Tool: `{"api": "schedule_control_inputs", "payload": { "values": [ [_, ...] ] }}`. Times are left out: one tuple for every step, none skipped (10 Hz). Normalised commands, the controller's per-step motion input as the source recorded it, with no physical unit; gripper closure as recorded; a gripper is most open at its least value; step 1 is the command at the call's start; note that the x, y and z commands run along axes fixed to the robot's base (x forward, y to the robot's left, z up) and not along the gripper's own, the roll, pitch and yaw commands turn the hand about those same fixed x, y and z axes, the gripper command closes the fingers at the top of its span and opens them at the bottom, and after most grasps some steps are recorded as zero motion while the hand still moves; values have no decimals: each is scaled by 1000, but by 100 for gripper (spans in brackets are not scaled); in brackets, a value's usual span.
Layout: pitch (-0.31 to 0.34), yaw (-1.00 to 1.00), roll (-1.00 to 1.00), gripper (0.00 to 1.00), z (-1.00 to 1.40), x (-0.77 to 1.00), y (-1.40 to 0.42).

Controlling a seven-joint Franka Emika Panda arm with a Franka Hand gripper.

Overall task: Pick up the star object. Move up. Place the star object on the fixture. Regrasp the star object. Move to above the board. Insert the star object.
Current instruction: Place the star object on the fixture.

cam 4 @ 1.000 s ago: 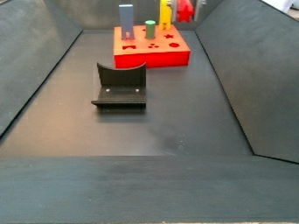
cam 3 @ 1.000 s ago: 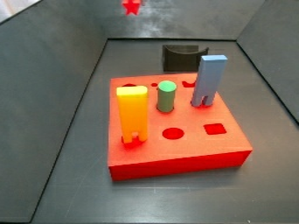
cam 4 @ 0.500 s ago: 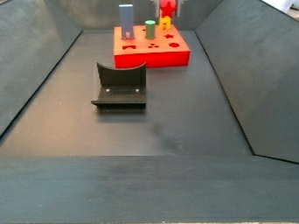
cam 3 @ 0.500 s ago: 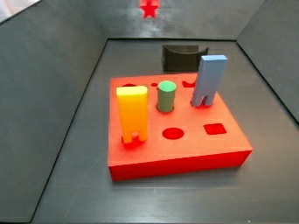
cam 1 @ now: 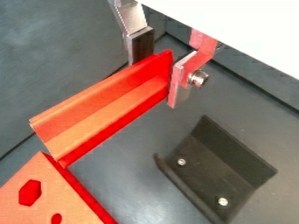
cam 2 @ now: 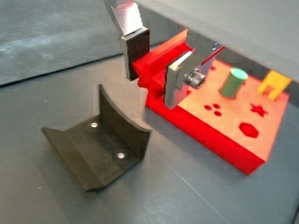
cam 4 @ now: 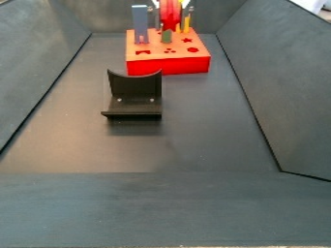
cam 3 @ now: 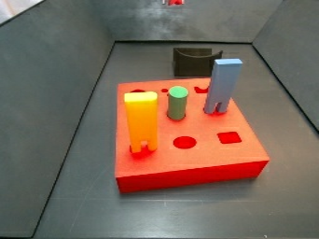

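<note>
In both wrist views my gripper (cam 1: 162, 63) (cam 2: 159, 70) is shut on the star object (cam 1: 100, 109) (cam 2: 153, 77), a red peg with a ridged, star-shaped section held between the silver fingers. It hangs high in the air. The black fixture (cam 1: 216, 166) (cam 2: 100, 144) stands on the floor below it, and the red board (cam 2: 233, 131) (cam 1: 35, 197) lies beside the fixture. In a side view only a red tip of the star object (cam 3: 174, 2) shows at the top edge. It appears larger (cam 4: 168, 15) over the board (cam 4: 168, 60) in a side view.
On the board (cam 3: 200, 163) stand a tall orange-yellow peg (cam 3: 141, 121), a green cylinder (cam 3: 178, 103) and a blue-grey peg (cam 3: 223, 86). The fixture (cam 3: 193, 61) (cam 4: 134, 94) sits on the dark floor beyond the board. Sloping dark walls close in the floor on both sides.
The held star object has shifted steadily sideways across the top of both side views and now looks larger in one of them. Board, pegs and fixture have not moved.
</note>
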Motion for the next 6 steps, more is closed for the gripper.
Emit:
{"api": "schedule_control_inputs", "payload": {
  "values": [
    [153,-30,-1000,100,-19,1000,370],
    [152,-50,-880,100,-14,1000,249],
    [136,-63,-698,100,-13,933,177],
    [121,-75,-528,100,-12,842,131],
    [105,-83,-316,100,-11,718,87],
    [93,-87,-213,100,-5,623,54]
  ]
}}
